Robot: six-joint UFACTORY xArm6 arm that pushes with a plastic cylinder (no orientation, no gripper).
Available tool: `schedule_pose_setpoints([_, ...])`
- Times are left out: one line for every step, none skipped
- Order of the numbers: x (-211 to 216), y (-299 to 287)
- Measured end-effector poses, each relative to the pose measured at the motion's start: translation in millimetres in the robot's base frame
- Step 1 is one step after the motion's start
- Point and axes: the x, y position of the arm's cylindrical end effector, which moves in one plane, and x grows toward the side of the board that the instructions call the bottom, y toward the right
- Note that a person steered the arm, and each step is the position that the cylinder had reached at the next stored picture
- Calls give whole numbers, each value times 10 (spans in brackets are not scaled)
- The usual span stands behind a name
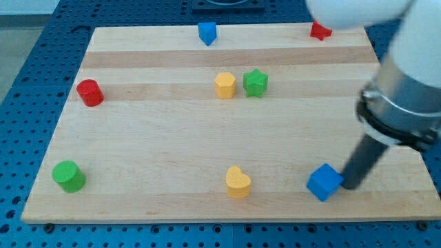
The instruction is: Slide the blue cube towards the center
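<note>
tip: my tip [350, 184] touching the blue cube's [324, 182] right side, near edge
claw: none, just a rod
tip for the push: aim left and far, stay centred so the blue cube doesn't spin

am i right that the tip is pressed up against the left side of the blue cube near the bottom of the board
Not quite: in the camera view my tip sits against the right side of the blue cube, not the left. The rest holds: the cube is near the bottom edge of the board.
</note>
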Motion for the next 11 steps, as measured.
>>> schedule_pose_setpoints([-236, -358])
schedule_pose_setpoints([-238, -124])
schedule_pose_setpoints([-216, 389])
schedule_pose_setpoints([126, 546])
schedule_pose_setpoints([490, 409])
schedule_pose_setpoints([550, 63])
schedule_pose_setpoints([308, -259])
schedule_pose_setpoints([-96, -681])
schedule_pose_setpoints([-459, -1045])
schedule_pose_setpoints([-842, -1278])
schedule_pose_setpoints([-884, -1332])
